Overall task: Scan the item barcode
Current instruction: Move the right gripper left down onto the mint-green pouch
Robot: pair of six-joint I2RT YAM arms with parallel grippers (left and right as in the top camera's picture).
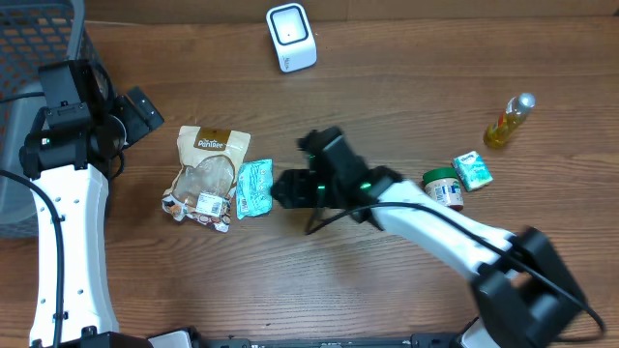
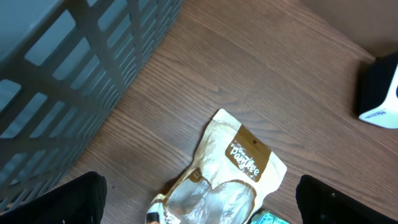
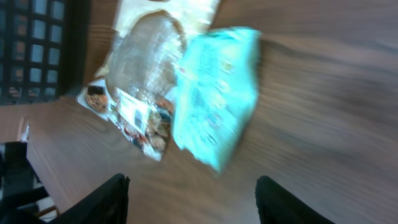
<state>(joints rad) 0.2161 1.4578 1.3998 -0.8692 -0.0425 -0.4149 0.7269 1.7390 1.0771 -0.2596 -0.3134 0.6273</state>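
A teal packet (image 1: 254, 188) lies flat on the wooden table against a tan-and-clear snack bag (image 1: 208, 172). My right gripper (image 1: 281, 188) hovers just right of the teal packet, open and holding nothing. In the right wrist view the teal packet (image 3: 217, 106) and snack bag (image 3: 143, 81) lie ahead of the open right gripper (image 3: 193, 202), blurred. My left gripper (image 1: 145, 111) stands open up left of the snack bag. In its wrist view the snack bag (image 2: 230, 168) reaches in between the wide-open fingers of the left gripper (image 2: 199, 202), which hold nothing. The white scanner (image 1: 291, 37) stands at the back.
A grey slatted basket (image 1: 39, 68) fills the far left corner; it also shows as a grey basket (image 2: 81, 56) in the left wrist view. At the right lie a green-lidded jar (image 1: 443, 186), a small teal carton (image 1: 473, 171) and a yellow bottle (image 1: 509, 121).
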